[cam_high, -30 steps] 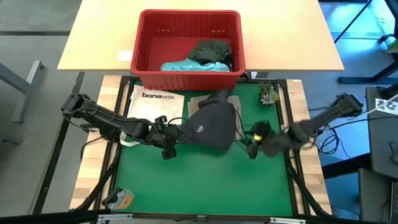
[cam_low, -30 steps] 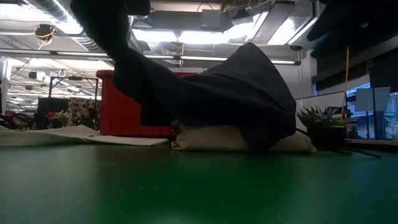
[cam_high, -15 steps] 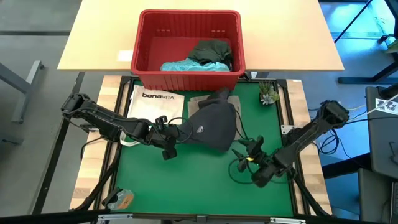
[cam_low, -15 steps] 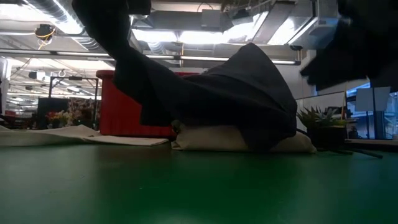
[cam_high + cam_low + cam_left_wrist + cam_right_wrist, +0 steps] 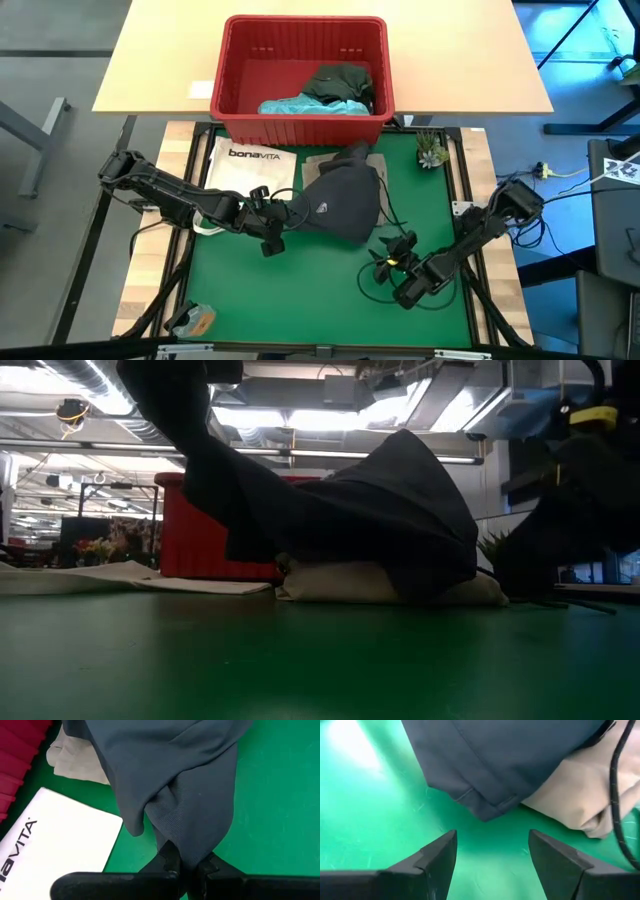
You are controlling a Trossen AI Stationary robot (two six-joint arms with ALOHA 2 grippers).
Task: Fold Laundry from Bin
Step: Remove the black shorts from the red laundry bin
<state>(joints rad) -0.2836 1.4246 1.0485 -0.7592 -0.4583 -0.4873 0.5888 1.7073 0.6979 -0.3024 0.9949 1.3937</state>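
Right gripper (image 5: 385, 262) sits low over the green mat (image 5: 300, 290) on the near-right side, fingers (image 5: 440, 855) spread wide with nothing between them, aimed at the near hem of the dark grey garment (image 5: 340, 200) but apart from it; only bare mat shows between the fingertips in its wrist view

Left gripper (image 5: 285, 218) is mid-table, left of the grey garment, jaws closed tight on a bunched corner of it; the wrist view shows the cloth pinched into a narrow neck right at the fingers (image 5: 170, 862)

Grey garment is pulled up at that left corner and drapes down to the right; low view shows it hanging as a tent from the left gripper down over the pile. Its long axis runs roughly from the clamped left corner across toward the right, with a narrow end poking back toward the bin (image 5: 235, 75). A thin dark drawstring (image 5: 615, 785) trails off its right side onto the mat

Khaki-tan garment (image 5: 320, 162) lies flat under the grey one, partly showing at its far and right edges

White tote bag (image 5: 245, 170) lies flat just left of the pile, lettering readable from the near side

Small potted plant (image 5: 432, 152) stands at the mat's far-right corner

Bin stands beyond the mat on the wooden table (image 5: 150, 60), long axis left to right, holding the light turquoise garment (image 5: 300, 104) at its near wall and the dark green garment (image 5: 340, 82) just behind it
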